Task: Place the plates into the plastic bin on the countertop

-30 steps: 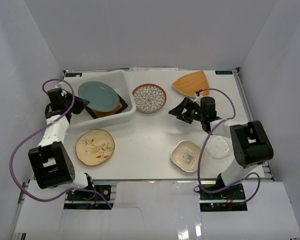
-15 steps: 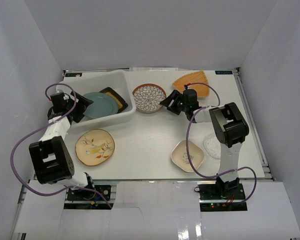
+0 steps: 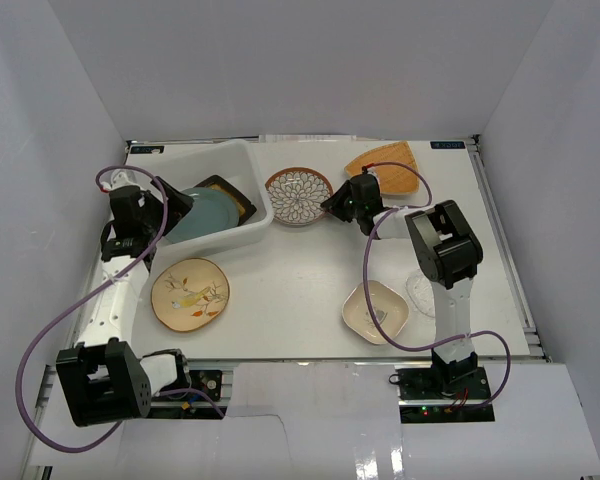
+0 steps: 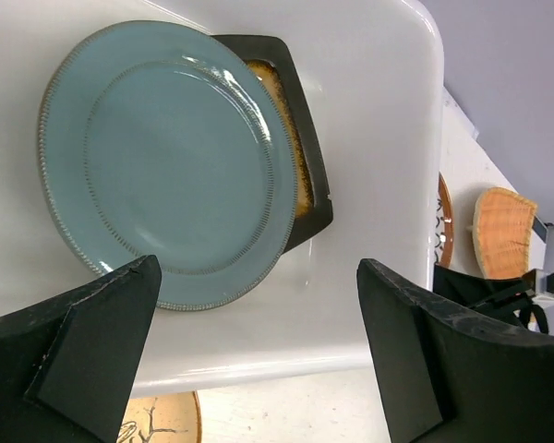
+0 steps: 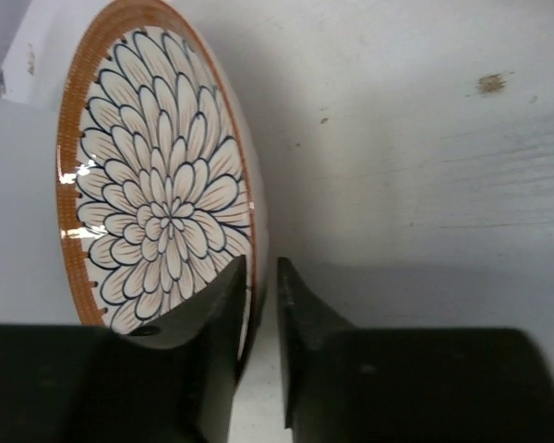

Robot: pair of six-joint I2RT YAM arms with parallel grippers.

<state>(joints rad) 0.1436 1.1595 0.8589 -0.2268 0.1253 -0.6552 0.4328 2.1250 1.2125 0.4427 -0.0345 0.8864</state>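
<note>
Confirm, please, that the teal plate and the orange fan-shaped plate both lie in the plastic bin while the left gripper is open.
Not quite: the left wrist view shows the black-and-amber square plate under the teal plate in the plastic bin; the orange fan-shaped plate lies outside it.

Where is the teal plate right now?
In the top view, the teal plate sits inside the plastic bin at the countertop's far left, overlapping the black square plate, right in front of the open left gripper.
</note>
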